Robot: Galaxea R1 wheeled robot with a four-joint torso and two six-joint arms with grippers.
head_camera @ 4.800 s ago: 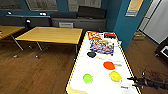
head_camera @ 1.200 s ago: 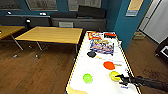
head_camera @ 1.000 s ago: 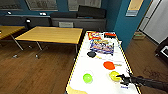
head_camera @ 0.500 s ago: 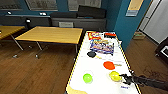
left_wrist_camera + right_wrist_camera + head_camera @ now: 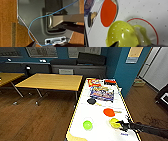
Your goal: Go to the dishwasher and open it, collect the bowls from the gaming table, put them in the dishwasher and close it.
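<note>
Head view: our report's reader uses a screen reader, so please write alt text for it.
The robot's right tool reaches a yellow-green bowl on the long white gaming table. An orange-red table-tennis paddle, another yellow-green bowl and game boxes lie on it too; yellow-wood tables stand left.

Free: bare white top of gaming table (image 5: 100, 119) is being left open at lower centre | Blocked: upper centre is being occupied by game boxes (image 5: 102, 93) | Near right edge: lower-right passage is being narrowed by yellow-green bowl (image 5: 109, 112)

gaming table (image 5: 100, 109), 2 bowls (image 5: 109, 112), game boxes (image 5: 102, 93)
</note>
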